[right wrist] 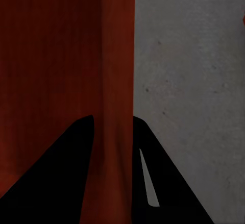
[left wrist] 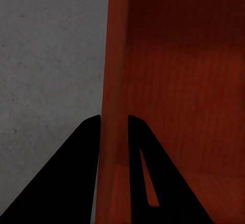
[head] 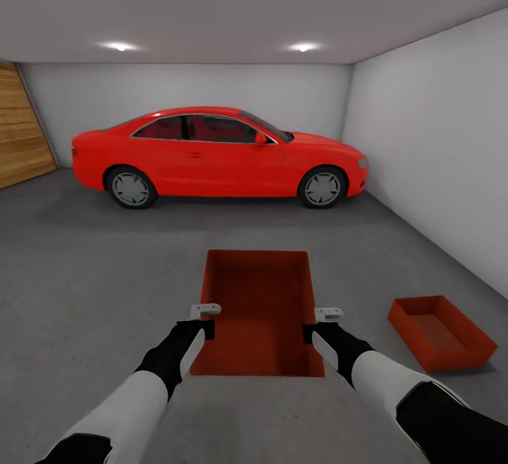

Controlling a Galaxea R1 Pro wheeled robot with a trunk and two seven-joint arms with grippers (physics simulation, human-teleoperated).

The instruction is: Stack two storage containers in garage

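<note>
Head view shows my left hand [head: 205, 314] and right hand [head: 326, 319] each clamping a side wall of the carried container [head: 257, 309]; I should keep it level and steer toward the second container [head: 441, 332] on the garage floor [head: 85, 281].

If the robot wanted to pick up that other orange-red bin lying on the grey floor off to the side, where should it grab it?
Probably by the rims of its two long walls, one gripper per side, coming from above. The orange-red topless bin on the concrete floor is open upward with thin walls that fingers can straddle, just as the left gripper and right gripper now pinch the side walls of the carried orange-red bin.
</note>
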